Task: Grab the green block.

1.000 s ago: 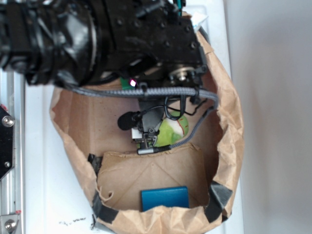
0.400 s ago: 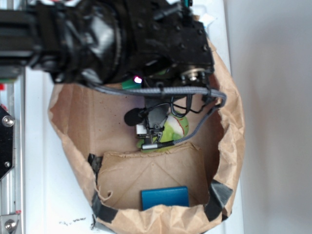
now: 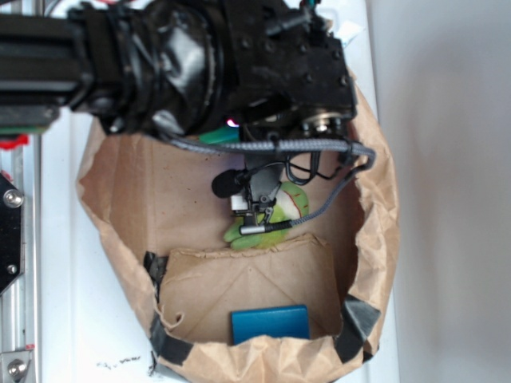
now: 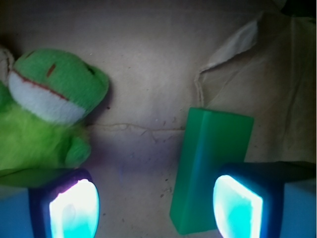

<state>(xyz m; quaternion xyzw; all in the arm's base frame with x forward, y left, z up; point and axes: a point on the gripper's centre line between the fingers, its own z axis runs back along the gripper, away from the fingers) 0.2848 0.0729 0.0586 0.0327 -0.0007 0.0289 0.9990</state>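
The green block (image 4: 210,163), smooth and rectangular, lies on the brown paper floor in the wrist view. It sits inside the gap of my gripper (image 4: 156,208), close to the right finger pad (image 4: 237,206); whether they touch is unclear. The left pad (image 4: 74,208) stands well apart from the block, so the gripper is open and holds nothing. In the exterior view only a green sliver of the block (image 3: 217,137) shows under the black arm (image 3: 200,64), and the fingers are hidden beneath it.
A fuzzy yellow-green plush frog (image 4: 44,124) lies just beyond the left finger; it also shows in the exterior view (image 3: 279,209). A blue block (image 3: 270,324) rests at the near end of the brown paper bag (image 3: 382,231), whose crumpled walls surround everything.
The arm has shifted up and slightly right in the exterior view, away from the blue block. More of the frog now shows below the wrist camera.
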